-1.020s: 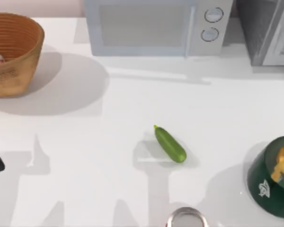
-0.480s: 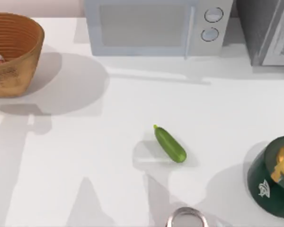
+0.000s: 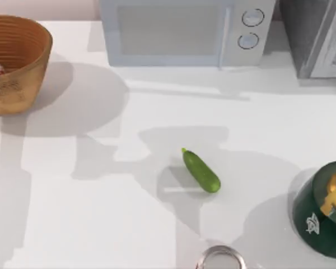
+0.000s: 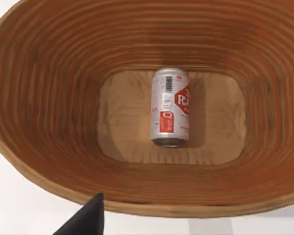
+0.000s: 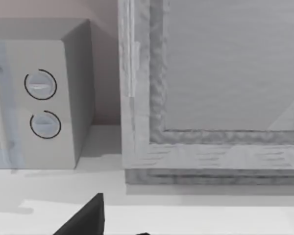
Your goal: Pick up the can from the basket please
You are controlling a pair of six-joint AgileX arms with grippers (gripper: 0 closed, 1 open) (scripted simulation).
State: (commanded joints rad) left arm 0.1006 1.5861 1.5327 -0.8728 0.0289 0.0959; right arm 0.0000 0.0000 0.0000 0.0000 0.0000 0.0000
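1. Can (image 4: 170, 107) lies on its side on the basket (image 4: 49, 98) floor, at the table's far left.
2. Left gripper looks down into the basket; finger state: cannot tell.
3. Right gripper faces the microwave (image 5: 44, 103); cannot tell either.

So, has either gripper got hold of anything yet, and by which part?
Nothing is held. The can lies on its side on the basket floor, untouched, seen from the left wrist above it.
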